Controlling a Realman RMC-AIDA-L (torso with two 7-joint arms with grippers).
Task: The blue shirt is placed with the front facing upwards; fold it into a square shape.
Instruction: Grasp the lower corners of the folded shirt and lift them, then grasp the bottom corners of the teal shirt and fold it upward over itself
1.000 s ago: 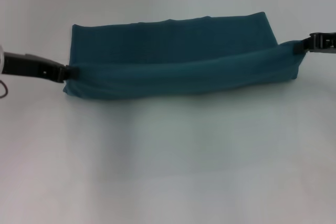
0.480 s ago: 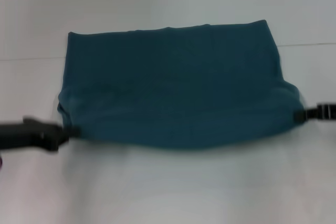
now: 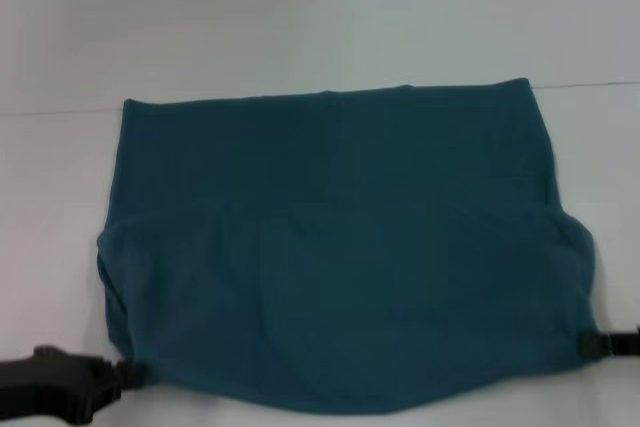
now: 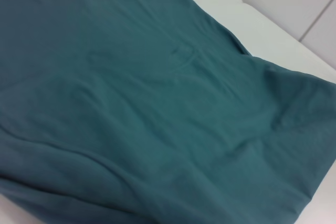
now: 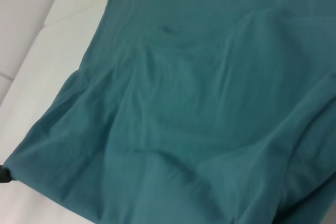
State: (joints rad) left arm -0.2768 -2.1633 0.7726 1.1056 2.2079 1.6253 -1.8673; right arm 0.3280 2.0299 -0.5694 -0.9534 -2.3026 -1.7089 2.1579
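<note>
While both arms sit at the near edge of the scene, the facts stand so:
Shirt: the large dark teal-blue cotton shirt (image 3: 340, 257) lies spread on the white table (image 3: 300, 27), a plain side up, no print showing.
Shirt outline: straight far edge; the near part bulges wider, its near hem curving between the two pincers.
Left pincer (image 3: 125, 375): black, at the shirt's near left corner, clenched on the cloth there.
Right pincer (image 3: 588, 345): black, at the shirt's near right corner, grasping the cloth edge.
Wrist views: each shows the teal cloth (image 4: 157, 108) rumpled in soft folds (image 5: 199, 108) over the white table.
</note>
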